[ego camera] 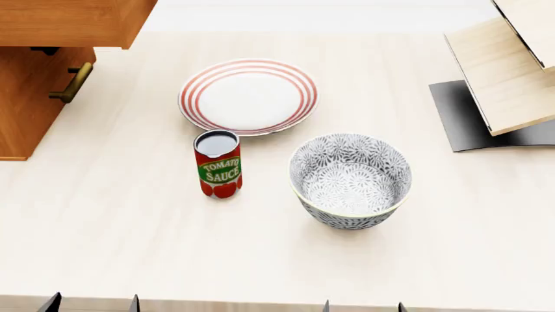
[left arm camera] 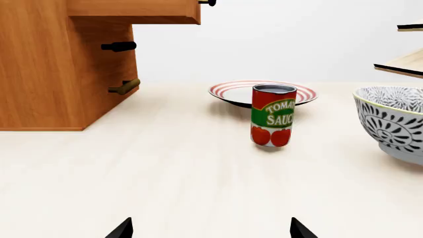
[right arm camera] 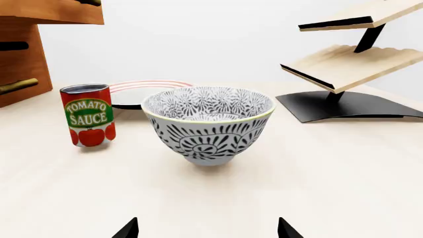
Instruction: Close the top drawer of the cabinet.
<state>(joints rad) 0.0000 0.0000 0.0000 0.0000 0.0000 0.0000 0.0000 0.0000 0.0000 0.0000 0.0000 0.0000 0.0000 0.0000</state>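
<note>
The orange-brown cabinet [ego camera: 26, 97] stands at the table's far left. Its top drawer [ego camera: 74, 23] is pulled out and juts over the table; it also shows in the left wrist view [left arm camera: 132, 11] and the right wrist view [right arm camera: 56, 11]. The lower drawer's brass handle [ego camera: 74, 83] sits below it. My left gripper [ego camera: 91, 304] is open and empty at the table's near edge, its tips wide apart in the left wrist view [left arm camera: 210, 229]. My right gripper [ego camera: 362, 307] is open and empty at the near edge too, as the right wrist view [right arm camera: 206, 229] shows.
A tomato sauce can [ego camera: 218, 163] stands mid-table. A red-striped plate [ego camera: 248, 96] lies behind it. A patterned bowl [ego camera: 350, 179] stands to the can's right. Pale wood slanted panels on a dark base [ego camera: 507, 78] stand at the far right.
</note>
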